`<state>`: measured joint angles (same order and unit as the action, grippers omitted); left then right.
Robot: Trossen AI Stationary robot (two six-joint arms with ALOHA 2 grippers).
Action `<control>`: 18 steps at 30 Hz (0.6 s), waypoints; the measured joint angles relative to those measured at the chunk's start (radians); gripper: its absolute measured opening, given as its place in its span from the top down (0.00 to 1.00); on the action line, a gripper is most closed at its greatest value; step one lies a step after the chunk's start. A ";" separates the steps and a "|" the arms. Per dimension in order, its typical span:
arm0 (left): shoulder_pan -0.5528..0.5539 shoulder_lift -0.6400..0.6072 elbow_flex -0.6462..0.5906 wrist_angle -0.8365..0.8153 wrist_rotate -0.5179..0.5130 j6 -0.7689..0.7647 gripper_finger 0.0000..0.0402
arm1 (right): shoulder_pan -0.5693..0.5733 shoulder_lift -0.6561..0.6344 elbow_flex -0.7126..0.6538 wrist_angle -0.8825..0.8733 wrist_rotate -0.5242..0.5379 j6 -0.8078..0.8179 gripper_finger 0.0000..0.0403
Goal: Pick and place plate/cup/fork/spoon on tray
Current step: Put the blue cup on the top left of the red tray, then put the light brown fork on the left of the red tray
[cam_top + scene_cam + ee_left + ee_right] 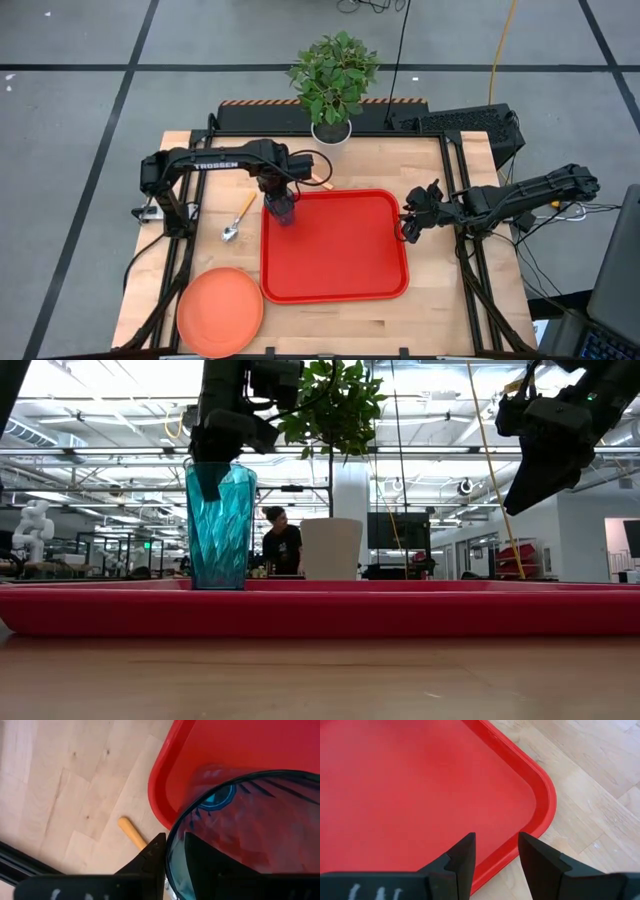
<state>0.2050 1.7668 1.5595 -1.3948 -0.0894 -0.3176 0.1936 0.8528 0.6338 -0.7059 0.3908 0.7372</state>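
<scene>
The teal cup stands upright on its base in the far left corner of the red tray. My left gripper hangs over it, pointing down and open, its fingers on either side of the cup's wall. The orange plate lies on the table at the near left. The spoon lies left of the tray. An orange handle, probably the fork's, shows beyond the tray's far edge, partly under the left arm. My right gripper hovers open above the tray's right rim. My left gripper comes from above with one finger inside the cup and the other outside its rim. A gap shows between the inner finger and the wall. Whether the outer finger touches the rim I cannot tell. The cup stands upright on the tray.
A white pot with a green plant stands at the table's far edge. The tray's floor is bare apart from the cup. Black frame rails run along the table's left and right sides. A person shows far off in the room behind.
</scene>
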 joint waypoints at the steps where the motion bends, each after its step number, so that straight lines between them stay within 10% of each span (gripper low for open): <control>1: 0.000 0.000 0.002 -0.002 0.001 0.000 0.82 | 0.000 0.000 0.000 0.000 0.000 0.000 0.65; 18: 0.012 -0.009 0.348 -0.175 -0.031 0.062 0.82 | 0.000 0.000 0.000 0.008 0.000 -0.001 0.65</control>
<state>0.2168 1.7581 1.9077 -1.5698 -0.1202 -0.2557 0.1934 0.8528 0.6338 -0.6979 0.3908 0.7361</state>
